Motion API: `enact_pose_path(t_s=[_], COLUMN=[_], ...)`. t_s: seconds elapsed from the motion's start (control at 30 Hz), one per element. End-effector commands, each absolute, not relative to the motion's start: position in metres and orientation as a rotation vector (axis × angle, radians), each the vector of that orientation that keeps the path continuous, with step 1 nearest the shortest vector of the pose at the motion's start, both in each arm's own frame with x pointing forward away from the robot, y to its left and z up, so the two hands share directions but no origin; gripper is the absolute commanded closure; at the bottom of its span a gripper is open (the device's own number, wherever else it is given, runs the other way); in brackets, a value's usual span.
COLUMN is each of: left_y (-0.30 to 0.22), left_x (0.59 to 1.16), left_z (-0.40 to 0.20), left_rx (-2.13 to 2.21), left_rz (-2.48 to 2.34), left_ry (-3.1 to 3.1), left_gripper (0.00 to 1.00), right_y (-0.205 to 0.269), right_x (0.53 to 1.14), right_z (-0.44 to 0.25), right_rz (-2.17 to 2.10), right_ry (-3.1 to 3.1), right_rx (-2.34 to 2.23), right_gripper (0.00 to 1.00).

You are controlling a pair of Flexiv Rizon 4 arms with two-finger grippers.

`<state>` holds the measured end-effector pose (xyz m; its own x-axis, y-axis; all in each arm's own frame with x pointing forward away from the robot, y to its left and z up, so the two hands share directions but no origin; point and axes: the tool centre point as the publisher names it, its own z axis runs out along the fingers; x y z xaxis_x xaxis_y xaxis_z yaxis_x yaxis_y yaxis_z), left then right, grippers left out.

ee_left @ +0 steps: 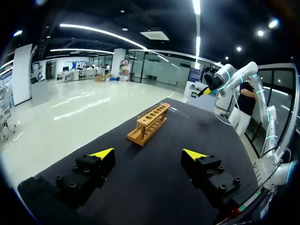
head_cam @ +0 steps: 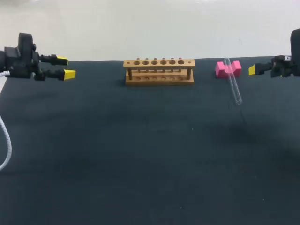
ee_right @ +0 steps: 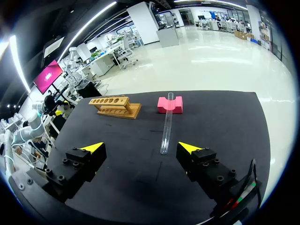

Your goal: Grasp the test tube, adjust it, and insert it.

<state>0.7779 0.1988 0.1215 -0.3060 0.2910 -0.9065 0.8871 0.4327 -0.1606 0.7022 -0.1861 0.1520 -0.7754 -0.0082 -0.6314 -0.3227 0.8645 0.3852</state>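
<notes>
1. My left gripper (head_cam: 65, 67) hangs open at the table's (head_cam: 140, 164) left edge, holding nothing.
2. My right gripper (ee_right: 140, 147) is spread wide and empty, with the tube (head_cam: 233, 80) ahead of it.
3. The tube leans on a pink block (head_cam: 221, 69), right of the rack (head_cam: 159, 71).

Surface (head_cam: 140, 159): dark, matt, looks like cloth or a mat, no glare. Rack (head_cam: 159, 71): light bare wood, smooth, low sheen. Test tube (head_cam: 233, 86): clear, glossy, glass or clear plastic, can't tell which. Pink block (head_cam: 228, 69): matt, foam or plastic. Left pincer (ee_left: 148, 153) and right pincer (ee_right: 140, 147): matt black bodies with bolt heads, smooth yellow tips, plastic-looking.
</notes>
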Motion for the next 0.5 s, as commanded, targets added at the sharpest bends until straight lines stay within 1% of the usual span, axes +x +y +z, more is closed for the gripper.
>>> enact_pose_path(t_s=[0.03,0.5], left_y=[0.192,0.166], left_x=[0.789,0.801], left_z=[0.108,0.104], left_rx=[1.059,1.170], left_rz=[-0.969,-0.992], left_ry=[1.714,1.627], left_gripper=[0.00,0.00], right_y=[-0.186,-0.186], right_x=[0.703,0.703], right_z=[0.153,0.153], right_rz=[0.639,0.639], right_ry=[2.396,2.396], right_rx=[-0.241,-0.241], right_gripper=[0.00,0.00])
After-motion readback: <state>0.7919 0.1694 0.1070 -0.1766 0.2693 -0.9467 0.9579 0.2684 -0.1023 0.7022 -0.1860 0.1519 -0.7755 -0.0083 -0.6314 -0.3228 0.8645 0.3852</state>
